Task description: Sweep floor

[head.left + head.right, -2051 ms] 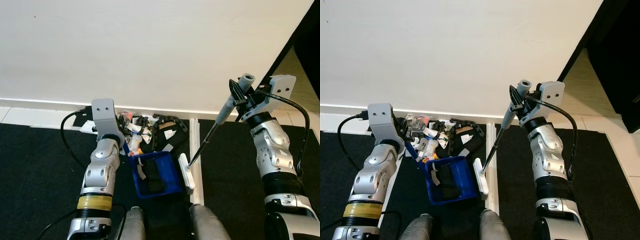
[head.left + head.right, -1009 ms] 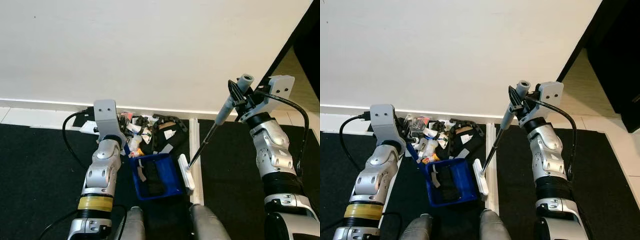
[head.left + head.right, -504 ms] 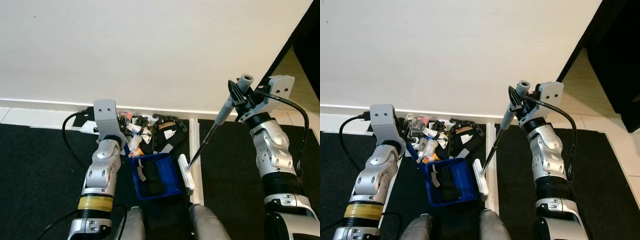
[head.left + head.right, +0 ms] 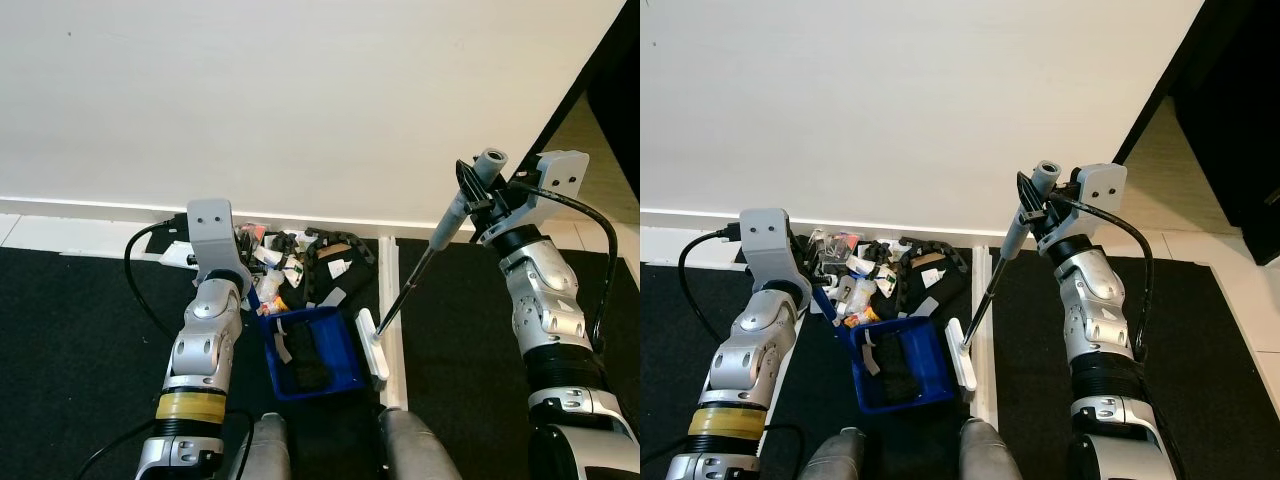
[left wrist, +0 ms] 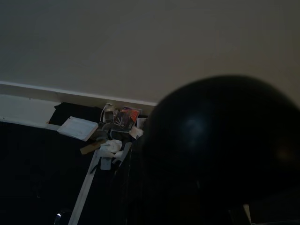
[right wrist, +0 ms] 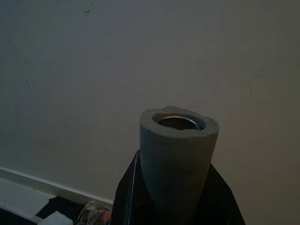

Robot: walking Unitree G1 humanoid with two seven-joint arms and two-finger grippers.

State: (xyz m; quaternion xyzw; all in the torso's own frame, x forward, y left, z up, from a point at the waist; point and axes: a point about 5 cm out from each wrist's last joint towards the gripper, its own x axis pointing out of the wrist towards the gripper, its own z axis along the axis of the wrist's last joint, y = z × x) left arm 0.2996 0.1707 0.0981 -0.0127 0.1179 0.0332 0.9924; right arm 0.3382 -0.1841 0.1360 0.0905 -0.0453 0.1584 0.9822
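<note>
My right gripper (image 4: 1032, 205) is clamped on the broom (image 4: 990, 280) at its grey foam grip, its white head beside the blue dustpan (image 4: 902, 372), whose handle my left gripper (image 4: 822, 292) seems to grasp, though I cannot tell how its fingers sit. The litter pile (image 4: 890, 272) against the wall looks light and loose, so I judge the stiff, light broom wants this high hold and gentle strokes.

Left pincer's (image 4: 818, 285) fingers hidden behind its wrist; dustpan (image 4: 308, 350) handle likewise.

Head stereo downward; wrist cameras wallward
</note>
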